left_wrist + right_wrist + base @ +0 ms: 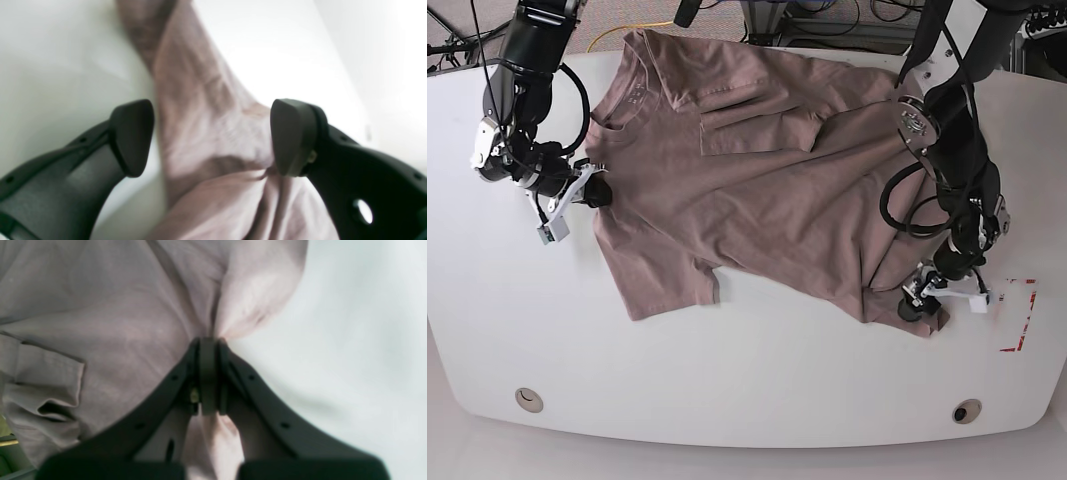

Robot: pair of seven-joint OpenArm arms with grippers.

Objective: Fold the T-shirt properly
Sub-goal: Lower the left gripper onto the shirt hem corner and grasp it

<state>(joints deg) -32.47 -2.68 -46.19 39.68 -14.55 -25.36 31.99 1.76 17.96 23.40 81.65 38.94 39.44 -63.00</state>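
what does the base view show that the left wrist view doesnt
Only the base view shows the whole T-shirt spread on the white table, one sleeve folded across the chest, both arms, and the right end effector at the shirt's edge. Only the left wrist view shows the left end effector up close, its jaws wide apart over a bunched ridge of cloth. Both show mauve cloth and white table.

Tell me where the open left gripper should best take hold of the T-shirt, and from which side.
Probably the bunched hem corner of the T-shirt lying between the fingers of the open left gripper. Come straight down from above: the cloth lies flat on the table but rises there in a fold, which gives the pads something to pinch. The right gripper already pinches the opposite edge.
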